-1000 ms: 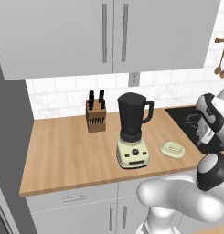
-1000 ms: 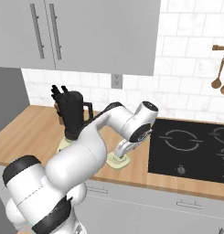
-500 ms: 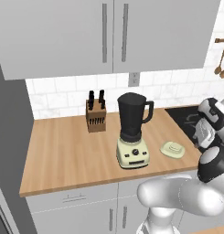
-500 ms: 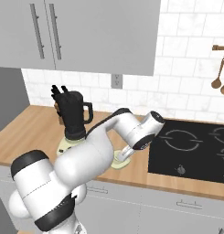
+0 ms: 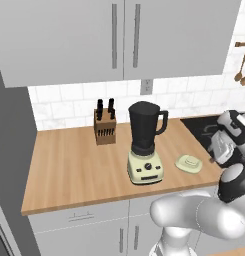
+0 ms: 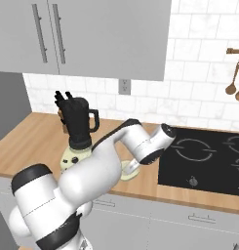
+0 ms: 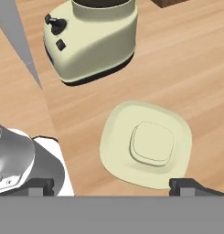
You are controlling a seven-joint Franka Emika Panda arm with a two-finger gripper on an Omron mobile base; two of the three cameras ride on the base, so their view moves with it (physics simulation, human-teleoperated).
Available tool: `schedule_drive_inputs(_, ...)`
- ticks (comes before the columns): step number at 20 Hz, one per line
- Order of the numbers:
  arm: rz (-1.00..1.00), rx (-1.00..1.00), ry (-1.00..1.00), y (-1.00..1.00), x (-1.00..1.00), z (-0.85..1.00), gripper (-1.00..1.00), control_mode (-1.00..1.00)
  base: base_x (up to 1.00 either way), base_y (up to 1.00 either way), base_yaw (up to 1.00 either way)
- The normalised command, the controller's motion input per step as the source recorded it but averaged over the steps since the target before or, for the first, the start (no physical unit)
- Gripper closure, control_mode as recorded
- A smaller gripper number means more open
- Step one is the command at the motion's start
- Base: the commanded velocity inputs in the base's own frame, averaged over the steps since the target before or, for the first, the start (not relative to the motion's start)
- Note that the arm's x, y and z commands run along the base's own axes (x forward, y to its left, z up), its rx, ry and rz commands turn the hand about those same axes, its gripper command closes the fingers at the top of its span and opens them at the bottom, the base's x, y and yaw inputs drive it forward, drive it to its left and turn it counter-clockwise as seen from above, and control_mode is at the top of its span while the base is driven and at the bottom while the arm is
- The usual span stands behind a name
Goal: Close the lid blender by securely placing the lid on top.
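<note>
Taking the blender (image 5: 145, 146) as the landmark, a countertop machine with a near-black tapered jar, a side handle and a cream base carrying a knob and buttons, it stands upright on the light wooden countertop (image 5: 74, 165), roughly midway along the stretch in the left base view. The jar's mouth is uncovered and its dark inside cannot be made out, so whether it holds anything cannot be told. Behind the blender and to its left, near the white tiled wall (image 5: 69, 106), stands a brown wooden knife block (image 5: 105, 128) with dark handles sticking up; it is apart from the blender. The small flat pale cream-yellow lid (image 7: 146, 144), rounded-square with a raised centre bump, lies flat on the wood just beside the blender's base on its right, close but not touching it. Further right of the lid a black cooktop (image 6: 204, 159) with ring markings is set into the countertop. Grey cabinet doors (image 5: 124, 35) with long bar handles hang above the blender, a wall outlet (image 5: 146, 86) sits on the tiles behind it, and wooden spoons (image 6: 233, 80) hang on the wall above the cooktop. The gripper (image 7: 113, 185) hangs off to the right of the lid, its two dark fingertips (image 7: 189, 185) spread wide, with nothing between them.
</note>
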Motion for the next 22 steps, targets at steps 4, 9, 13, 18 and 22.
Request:
schedule_drive_inputs(4, 0.00, 0.00, -0.03, 0.27, 0.04, -0.17, -1.00, -1.00, 0.00, 0.00, 0.00)
schedule_drive_inputs(9, 0.00, 0.00, 0.00, 0.17, 0.13, -0.17, -1.00, -1.00, 0.00, 0.00, 0.00)
schedule_drive_inputs(13, 0.00, 0.01, 0.00, 0.08, 0.15, -0.08, -1.00, -1.00, 0.00, 0.00, 0.00)
schedule_drive_inputs(18, 0.00, 0.05, 0.00, 0.00, 0.10, -0.14, -1.00, -1.00, 0.00, 0.00, 0.00)
schedule_drive_inputs(22, 0.00, 0.04, 0.00, 0.00, 0.23, -0.22, -1.00, -1.00, 0.00, 0.00, 0.00)
